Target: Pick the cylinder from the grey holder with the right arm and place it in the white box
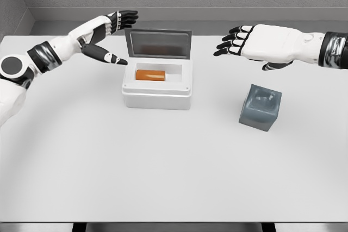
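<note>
cylinder in the white box

your orange cylinder [149,74] lies on its side inside the white box [156,95], lid up. grey holder [260,107] sits well right. right hand [246,42] and left hand [109,35] hover, fingers spread, grasping nothing.

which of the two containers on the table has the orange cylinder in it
The white box with its lid up holds the orange cylinder lying on its side; the grey holder doesn't.

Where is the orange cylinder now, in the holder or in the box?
In the white box: the orange cylinder lies on its side inside, lid up. The grey holder looks empty.
</note>
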Robot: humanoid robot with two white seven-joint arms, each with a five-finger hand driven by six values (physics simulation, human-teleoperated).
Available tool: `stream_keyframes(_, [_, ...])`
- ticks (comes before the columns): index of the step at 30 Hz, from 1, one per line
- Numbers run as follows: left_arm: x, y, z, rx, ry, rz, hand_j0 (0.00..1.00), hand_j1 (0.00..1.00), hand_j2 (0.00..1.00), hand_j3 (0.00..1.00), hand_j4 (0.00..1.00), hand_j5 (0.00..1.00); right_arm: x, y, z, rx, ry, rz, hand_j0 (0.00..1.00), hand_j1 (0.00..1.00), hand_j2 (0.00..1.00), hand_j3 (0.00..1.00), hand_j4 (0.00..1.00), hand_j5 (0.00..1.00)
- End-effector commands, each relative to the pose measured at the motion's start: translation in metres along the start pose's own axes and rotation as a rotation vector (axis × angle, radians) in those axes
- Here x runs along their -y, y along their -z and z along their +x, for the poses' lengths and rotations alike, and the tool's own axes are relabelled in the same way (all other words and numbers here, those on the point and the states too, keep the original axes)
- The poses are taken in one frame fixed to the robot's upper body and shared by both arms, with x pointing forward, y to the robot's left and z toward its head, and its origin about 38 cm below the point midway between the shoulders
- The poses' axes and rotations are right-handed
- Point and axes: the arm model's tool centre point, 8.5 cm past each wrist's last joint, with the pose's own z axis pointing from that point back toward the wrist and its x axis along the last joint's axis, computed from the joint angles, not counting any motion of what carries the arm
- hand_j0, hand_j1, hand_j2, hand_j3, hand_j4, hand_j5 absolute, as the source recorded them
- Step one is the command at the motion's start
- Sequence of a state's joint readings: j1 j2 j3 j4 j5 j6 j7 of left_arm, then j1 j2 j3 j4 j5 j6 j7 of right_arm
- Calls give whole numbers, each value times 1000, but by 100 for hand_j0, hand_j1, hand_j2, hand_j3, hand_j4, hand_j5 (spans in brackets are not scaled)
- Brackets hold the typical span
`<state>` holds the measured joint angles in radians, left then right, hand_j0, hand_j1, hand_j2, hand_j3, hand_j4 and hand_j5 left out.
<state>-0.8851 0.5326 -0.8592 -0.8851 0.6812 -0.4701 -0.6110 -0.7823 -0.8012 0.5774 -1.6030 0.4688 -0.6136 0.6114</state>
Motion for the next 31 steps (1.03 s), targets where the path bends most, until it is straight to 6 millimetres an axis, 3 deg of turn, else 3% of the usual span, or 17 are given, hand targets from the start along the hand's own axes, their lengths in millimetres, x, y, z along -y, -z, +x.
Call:
stream_keyframes(1, [-1, -1, 2, 5, -1, 3, 100, 100, 100, 100, 100, 100, 0, 0, 0, -1, 4, -2, 100, 100, 100, 100, 100, 100])
stream_keyframes(8, [10, -5, 6, 22, 6, -34, 100, 100, 100, 100, 100, 100, -3, 0, 1, 1, 10, 4, 100, 100, 100, 100, 100, 100])
stream_keyframes(25, [3, -19, 13, 34, 24, -29, 100, 100, 100, 100, 100, 100, -6, 0, -2, -5, 19, 8, 100, 100, 100, 100, 100, 100])
stream_keyframes(29, [-17, -46, -2, -47, 38, 20, 100, 100, 100, 100, 100, 100, -8, 0, -1, -4, 22, 10, 100, 100, 100, 100, 100, 100])
stream_keyframes(31, [-22, -51, -4, -58, 35, 39, 100, 100, 100, 100, 100, 100, -9, 0, -2, -5, 25, 12, 100, 100, 100, 100, 100, 100])
